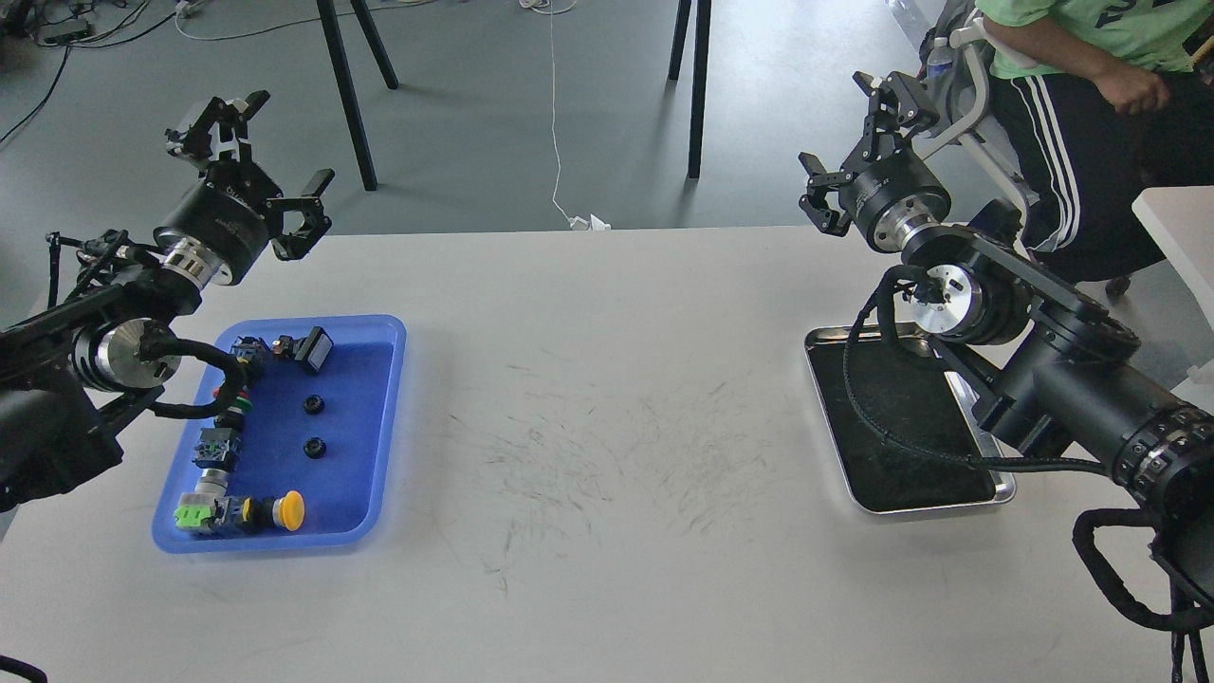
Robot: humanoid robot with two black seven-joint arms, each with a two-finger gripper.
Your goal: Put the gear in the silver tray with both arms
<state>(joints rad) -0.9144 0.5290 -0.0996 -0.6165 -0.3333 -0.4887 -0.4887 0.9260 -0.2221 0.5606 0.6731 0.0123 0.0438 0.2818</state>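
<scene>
2 gears [314,426] lie in your blue tray [384,417] at left; the silver tray [858,493] sits right. Left gripper [275,152] and right gripper [849,142] hover spread, empty.

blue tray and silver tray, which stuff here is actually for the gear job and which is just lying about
For the job:
- two small black gears in the blue tray
- silver tray, nothing in its visible part
- left claw and right claw, both open, raised

Just lying about:
- yellow push button
- green connector part
- black switch block
- seated person
</scene>
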